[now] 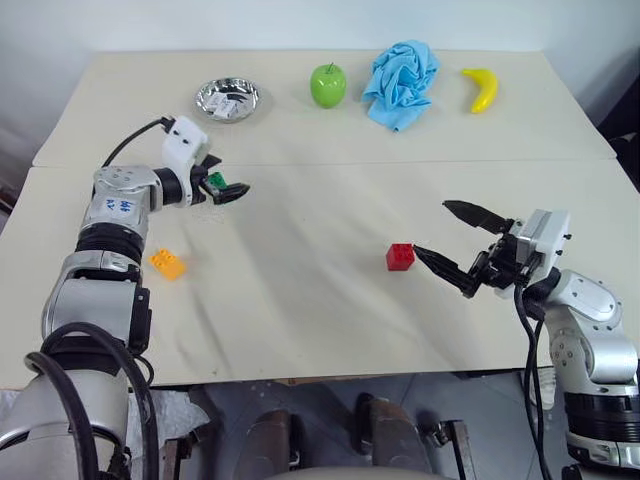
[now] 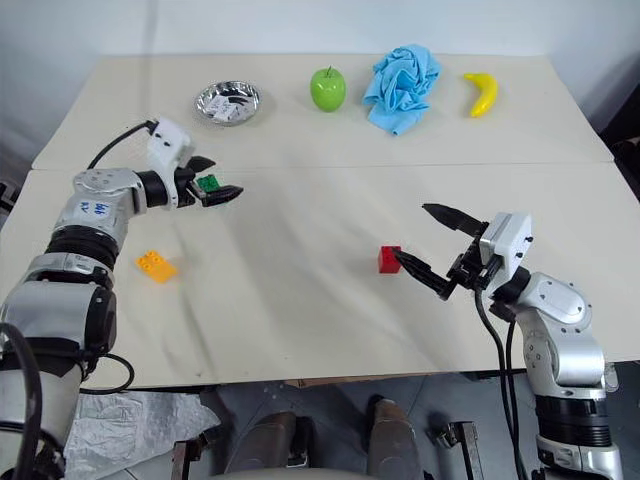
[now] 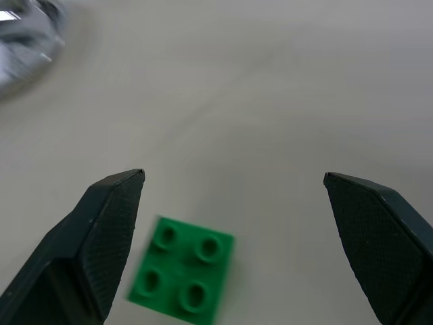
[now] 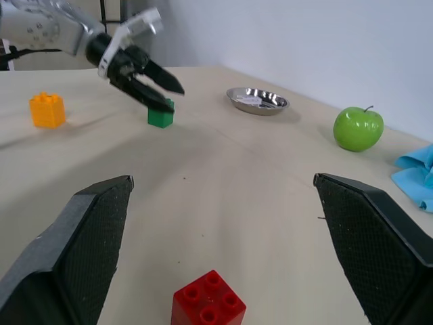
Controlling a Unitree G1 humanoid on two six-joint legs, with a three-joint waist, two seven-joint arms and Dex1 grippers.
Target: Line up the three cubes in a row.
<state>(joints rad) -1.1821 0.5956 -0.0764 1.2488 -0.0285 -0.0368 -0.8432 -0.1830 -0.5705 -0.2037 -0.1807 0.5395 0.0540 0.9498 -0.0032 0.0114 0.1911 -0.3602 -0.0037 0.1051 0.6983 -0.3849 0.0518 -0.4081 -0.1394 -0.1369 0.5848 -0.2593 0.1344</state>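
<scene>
The left pincer (image 1: 228, 187) gapes wide and empty, the green cube (image 3: 183, 269) on the desk (image 1: 320, 330) between its tips. The right pincer (image 1: 455, 243), equally open, has the red cube (image 1: 400, 257) just ahead.

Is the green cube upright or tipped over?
Upright. The green cube sits flat on the table with its four studs facing up, between the open left end effector's fingers.

Two pale tables (image 1: 330, 300) butt together against a white wall (image 1: 300, 25).
</scene>
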